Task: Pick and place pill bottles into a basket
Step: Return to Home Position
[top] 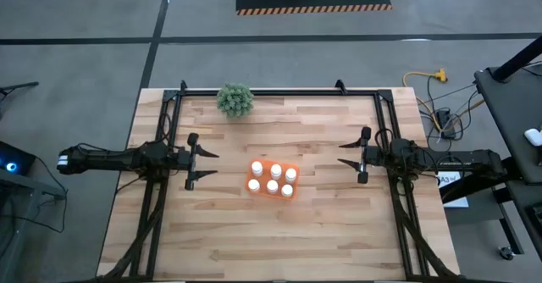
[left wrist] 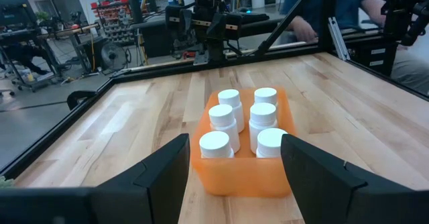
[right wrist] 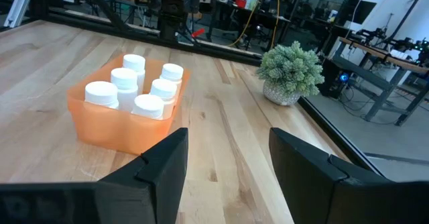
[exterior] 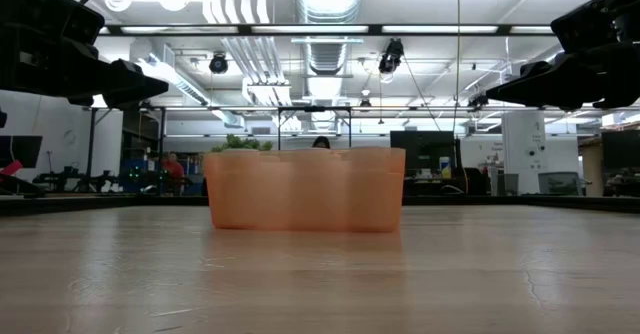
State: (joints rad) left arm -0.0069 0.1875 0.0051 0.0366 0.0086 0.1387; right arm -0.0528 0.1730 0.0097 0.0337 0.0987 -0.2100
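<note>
The orange basket [top: 272, 180] stands on the wooden table near its middle. Several white-capped pill bottles [left wrist: 242, 120] stand upright inside it, side by side; they also show in the right wrist view [right wrist: 137, 86]. My left gripper [top: 206, 163] is open and empty, left of the basket, raised above the table. My right gripper [top: 348, 153] is open and empty, right of the basket, also raised. In the low view the basket [exterior: 305, 188] shows as a translucent orange wall, and the bottles are hidden behind it.
A small green bushy plant in a pot [top: 235, 100] stands near the table's far edge, left of centre; it shows in the right wrist view [right wrist: 290, 72]. A black frame [top: 279, 92] runs along the table's far edge and sides. People show in the room beyond.
</note>
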